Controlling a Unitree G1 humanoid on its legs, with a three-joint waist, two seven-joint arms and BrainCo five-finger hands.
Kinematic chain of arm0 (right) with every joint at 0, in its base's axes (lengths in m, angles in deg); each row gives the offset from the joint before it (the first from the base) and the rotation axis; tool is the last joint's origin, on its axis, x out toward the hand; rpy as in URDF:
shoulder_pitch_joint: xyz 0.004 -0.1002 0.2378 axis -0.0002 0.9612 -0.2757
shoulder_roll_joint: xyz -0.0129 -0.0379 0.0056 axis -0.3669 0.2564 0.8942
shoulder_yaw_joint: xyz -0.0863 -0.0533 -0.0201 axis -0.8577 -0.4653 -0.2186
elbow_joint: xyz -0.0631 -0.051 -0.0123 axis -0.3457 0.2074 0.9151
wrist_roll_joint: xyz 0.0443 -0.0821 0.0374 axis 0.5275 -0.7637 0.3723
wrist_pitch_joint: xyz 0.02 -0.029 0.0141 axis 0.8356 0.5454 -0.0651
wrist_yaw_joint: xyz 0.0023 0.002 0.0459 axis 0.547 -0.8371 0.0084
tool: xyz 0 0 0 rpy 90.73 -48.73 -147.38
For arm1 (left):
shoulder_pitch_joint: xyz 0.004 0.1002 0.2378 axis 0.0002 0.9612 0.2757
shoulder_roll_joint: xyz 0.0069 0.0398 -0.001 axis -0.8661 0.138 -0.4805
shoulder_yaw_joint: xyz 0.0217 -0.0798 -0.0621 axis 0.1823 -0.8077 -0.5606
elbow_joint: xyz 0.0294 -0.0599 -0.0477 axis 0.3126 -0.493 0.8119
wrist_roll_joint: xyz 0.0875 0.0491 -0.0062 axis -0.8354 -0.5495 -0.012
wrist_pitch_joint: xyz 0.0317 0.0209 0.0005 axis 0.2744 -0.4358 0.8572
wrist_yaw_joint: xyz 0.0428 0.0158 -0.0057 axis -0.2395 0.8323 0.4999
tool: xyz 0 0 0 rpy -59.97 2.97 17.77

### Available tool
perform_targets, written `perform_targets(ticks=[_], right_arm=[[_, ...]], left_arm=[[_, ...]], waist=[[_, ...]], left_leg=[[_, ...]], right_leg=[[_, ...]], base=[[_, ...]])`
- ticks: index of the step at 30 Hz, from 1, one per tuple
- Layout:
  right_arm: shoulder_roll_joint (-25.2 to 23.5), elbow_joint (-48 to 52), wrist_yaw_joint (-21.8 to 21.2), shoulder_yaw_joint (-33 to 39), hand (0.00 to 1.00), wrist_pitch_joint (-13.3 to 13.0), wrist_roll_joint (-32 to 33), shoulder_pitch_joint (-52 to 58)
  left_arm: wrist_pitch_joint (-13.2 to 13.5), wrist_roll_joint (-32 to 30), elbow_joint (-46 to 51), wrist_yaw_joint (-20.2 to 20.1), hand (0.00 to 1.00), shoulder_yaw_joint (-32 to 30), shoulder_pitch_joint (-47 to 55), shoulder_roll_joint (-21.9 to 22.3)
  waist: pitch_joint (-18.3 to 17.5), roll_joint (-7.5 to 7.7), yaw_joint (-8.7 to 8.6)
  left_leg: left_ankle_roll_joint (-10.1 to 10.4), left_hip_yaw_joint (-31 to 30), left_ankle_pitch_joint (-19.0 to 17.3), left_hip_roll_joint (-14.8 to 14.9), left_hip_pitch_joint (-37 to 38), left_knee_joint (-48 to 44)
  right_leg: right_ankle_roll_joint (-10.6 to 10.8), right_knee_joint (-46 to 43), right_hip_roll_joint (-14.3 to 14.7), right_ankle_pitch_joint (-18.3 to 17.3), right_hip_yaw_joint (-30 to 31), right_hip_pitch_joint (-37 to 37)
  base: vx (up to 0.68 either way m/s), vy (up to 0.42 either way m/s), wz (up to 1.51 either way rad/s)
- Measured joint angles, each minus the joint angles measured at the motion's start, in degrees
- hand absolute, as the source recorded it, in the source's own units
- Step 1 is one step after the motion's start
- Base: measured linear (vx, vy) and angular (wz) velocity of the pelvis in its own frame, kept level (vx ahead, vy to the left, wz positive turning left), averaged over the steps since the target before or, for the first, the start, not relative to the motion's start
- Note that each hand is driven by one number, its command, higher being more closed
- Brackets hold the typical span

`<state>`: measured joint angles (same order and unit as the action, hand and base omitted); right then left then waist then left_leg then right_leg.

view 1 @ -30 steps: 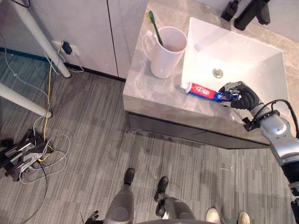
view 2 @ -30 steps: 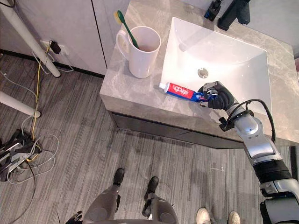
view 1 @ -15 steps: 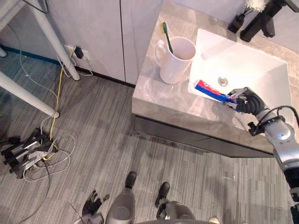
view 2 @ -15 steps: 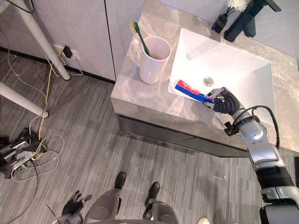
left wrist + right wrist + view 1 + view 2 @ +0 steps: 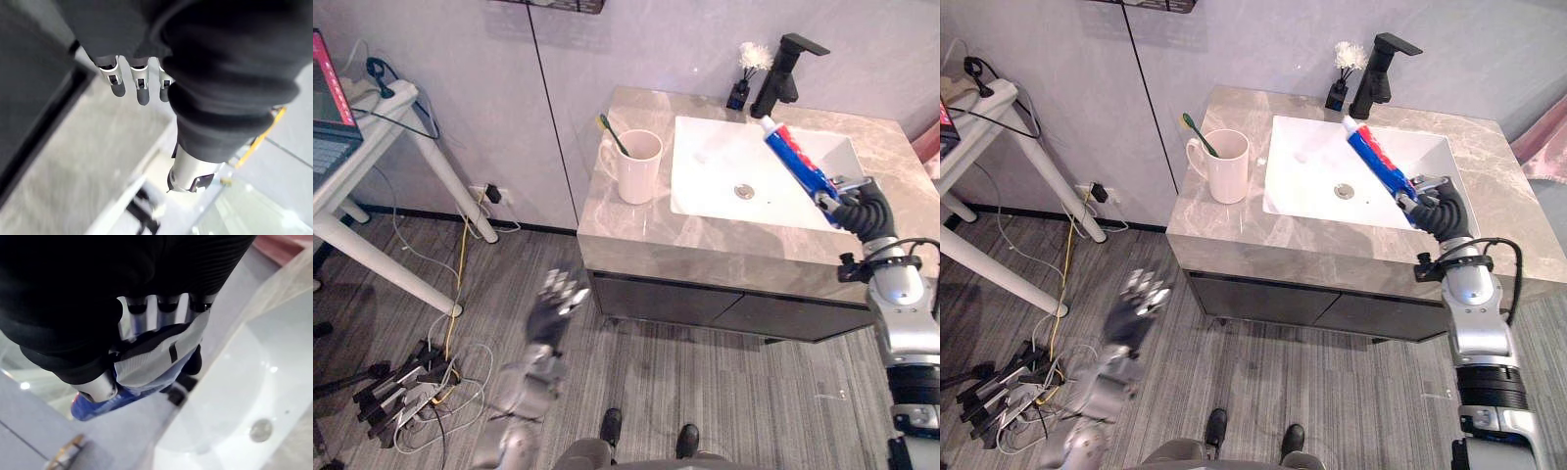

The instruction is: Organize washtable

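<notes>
My right hand (image 5: 858,207) is shut on the tail end of a red, white and blue toothpaste tube (image 5: 795,159), lifted above the right side of the white sink (image 5: 724,182) with its cap tilted up and away. In the right wrist view the fingers (image 5: 157,313) curl round the tube (image 5: 146,363). A white mug (image 5: 637,164) with a green toothbrush (image 5: 611,132) in it stands on the grey marble washtable (image 5: 675,240) left of the sink. My left hand (image 5: 553,307) hangs open over the floor left of the cabinet, fingers (image 5: 139,85) straight.
A black tap (image 5: 781,70) and a small black holder with a white tuft (image 5: 742,76) stand behind the sink. A white table (image 5: 372,147) stands at the left. Cables and a power strip (image 5: 406,387) lie on the floor.
The camera has pulled back and up. My right hand has raised the toothpaste tube higher and tilted it more upright. My left hand has come up into view by the cabinet.
</notes>
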<state>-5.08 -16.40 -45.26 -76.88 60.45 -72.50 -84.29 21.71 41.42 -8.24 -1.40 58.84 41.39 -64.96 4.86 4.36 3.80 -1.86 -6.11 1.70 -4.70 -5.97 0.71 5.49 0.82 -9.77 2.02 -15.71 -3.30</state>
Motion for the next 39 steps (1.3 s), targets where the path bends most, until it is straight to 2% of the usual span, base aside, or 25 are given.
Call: perform_targets(ticks=[2, 4, 8, 13, 23, 31, 36, 39], right_arm=[[-1.96, 3.55, 0.67, -1.33, 1.00, 0.01, 0.00, -0.05], [-6.94, 9.67, 1.62, -3.41, 1.00, 0.01, -0.01, -0.07], [-14.40, 17.82, 1.61, -9.21, 1.00, -0.22, -0.02, -0.10], [-19.80, 21.03, 0.80, -17.99, 1.00, -0.35, -0.03, -0.09], [-22.17, 21.02, -6.40, -24.63, 1.00, -0.29, 0.08, 4.93], [-22.04, 20.37, -9.10, -26.54, 1.00, 0.74, 0.11, 11.79], [-22.03, 17.71, -10.45, -26.68, 1.00, 1.35, 0.13, 14.10], [-21.99, 16.45, -11.37, -26.78, 1.00, 2.03, 0.12, 14.18]], left_arm=[[-0.46, 1.63, 1.75, -0.03, 0.00, 3.00, -2.02, 0.01], [-1.09, 5.03, 2.54, -0.03, 0.00, 5.88, -5.02, -0.12], [-1.24, 7.29, 2.29, 0.16, 0.00, 9.16, -7.74, -0.06], [-1.65, 8.44, 1.87, 1.47, 0.00, 11.65, -9.34, -0.05], [-2.19, 8.40, 1.50, 1.75, 0.00, 12.62, -10.09, -0.29], [-2.22, 8.29, 1.51, 2.66, 0.00, 12.43, -10.36, -0.21], [-2.18, 8.28, 1.59, 2.69, 0.00, 11.80, -10.38, -0.21], [-2.14, 8.28, 1.62, 2.71, 0.00, 9.55, -10.38, -0.18]], waist=[[-0.25, -0.18, -0.07], [-0.72, -0.20, -0.21], [-0.92, 0.02, -0.20], [-1.53, 0.49, -0.25], [-3.17, 1.14, -1.34], [-3.36, 1.11, -1.65], [-4.94, 0.86, -1.74], [-4.98, 0.81, -2.87]], left_leg=[[-0.08, 0.10, 0.48, 0.09, 0.40, 0.50], [-0.05, 0.43, 0.71, 0.21, 0.73, 0.51], [-0.04, 0.85, 0.71, 0.36, 1.12, 0.51], [-0.02, 1.01, 0.71, 0.35, 1.91, 0.68], [-0.20, 1.00, 1.06, 0.21, 2.06, 1.42], [-0.18, 0.99, 1.08, 0.21, 2.24, 1.61], [-0.04, 1.02, 1.40, 0.20, 2.68, 2.56], [-0.02, 1.07, 1.40, 0.24, 2.79, 2.62]], right_leg=[[0.15, -0.08, 0.06, 0.10, 0.01, 0.02], [0.15, -0.09, 0.13, 0.11, 0.13, 0.23], [0.15, -0.08, 0.23, 0.11, 0.29, 0.55], [0.14, -0.03, 0.18, 0.10, 0.33, 1.25], [0.14, 0.00, 0.00, 0.10, 0.14, 1.21], [0.14, 0.13, 0.03, 0.10, 0.16, 1.29], [0.14, 0.21, 0.00, 0.09, 0.20, 1.31], [0.00, 0.19, 0.02, 0.01, 0.21, 1.38]], base=[[-0.01, -0.007, -0.05], [0.00, -0.012, -0.05], [0.00, -0.006, -0.02], [0.00, 0.000, 0.00], [-0.01, 0.002, 0.01], [0.00, 0.000, 0.00], [0.00, 0.000, 0.00], [0.00, 0.000, 0.00]])
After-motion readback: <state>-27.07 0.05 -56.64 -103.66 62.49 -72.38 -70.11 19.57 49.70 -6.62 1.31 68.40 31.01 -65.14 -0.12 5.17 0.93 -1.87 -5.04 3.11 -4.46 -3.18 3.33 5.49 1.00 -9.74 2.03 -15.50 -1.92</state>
